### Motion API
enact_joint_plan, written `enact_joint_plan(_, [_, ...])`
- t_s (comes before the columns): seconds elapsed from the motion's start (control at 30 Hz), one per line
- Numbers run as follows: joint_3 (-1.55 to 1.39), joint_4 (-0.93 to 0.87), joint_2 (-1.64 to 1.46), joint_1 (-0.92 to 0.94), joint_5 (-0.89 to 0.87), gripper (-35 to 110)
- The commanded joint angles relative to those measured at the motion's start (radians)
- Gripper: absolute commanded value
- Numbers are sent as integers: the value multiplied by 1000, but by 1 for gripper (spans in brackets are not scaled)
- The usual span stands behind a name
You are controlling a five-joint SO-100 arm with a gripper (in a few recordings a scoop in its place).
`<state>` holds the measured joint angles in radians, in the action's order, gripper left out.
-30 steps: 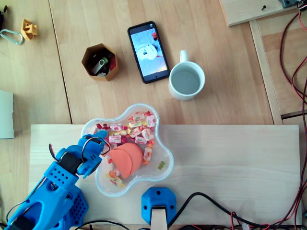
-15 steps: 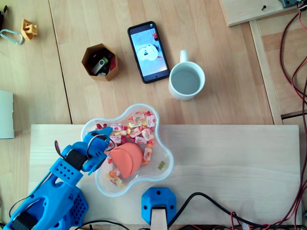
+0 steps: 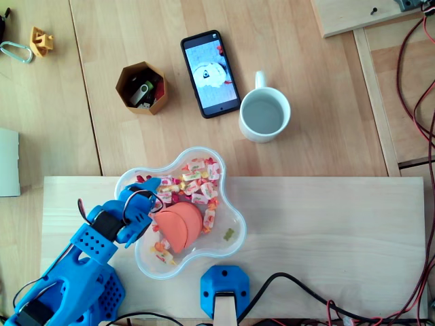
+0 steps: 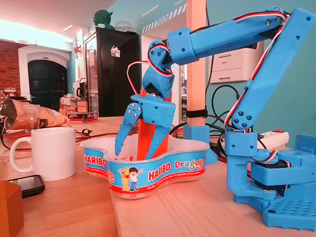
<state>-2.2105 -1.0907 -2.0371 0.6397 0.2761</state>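
A clear, flower-shaped Haribo bowl (image 3: 239, 219) (image 4: 163, 170) sits on a pale wooden board (image 3: 326, 244) and holds several wrapped candies (image 3: 194, 180). An orange cup-like thing (image 3: 178, 227) (image 4: 144, 140) stands among them. My blue gripper (image 3: 145, 209) (image 4: 134, 154) hangs over the bowl's left side in the overhead view, open, fingertips pointing down just inside the rim. The orange thing is right beside it, seen behind the spread fingers in the fixed view. I see nothing held between the fingers.
Beyond the board lie a white mug (image 3: 264, 114) (image 4: 49, 152), a black phone (image 3: 210, 73) and a brown hexagonal box (image 3: 142, 87) holding USB sticks. A blue mount (image 3: 224, 285) sits at the board's near edge. Cables (image 3: 421, 136) run along the right.
Since a second ago the gripper has shifted slightly towards the top of the overhead view, further over the bowl. It has stayed still for the last half second.
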Motion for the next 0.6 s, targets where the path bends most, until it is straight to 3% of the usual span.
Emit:
enact_joint_plan(0.0, [-15,8,-8,8,14,27])
enact_joint_plan(0.57, [-38,9,51,9,12,27])
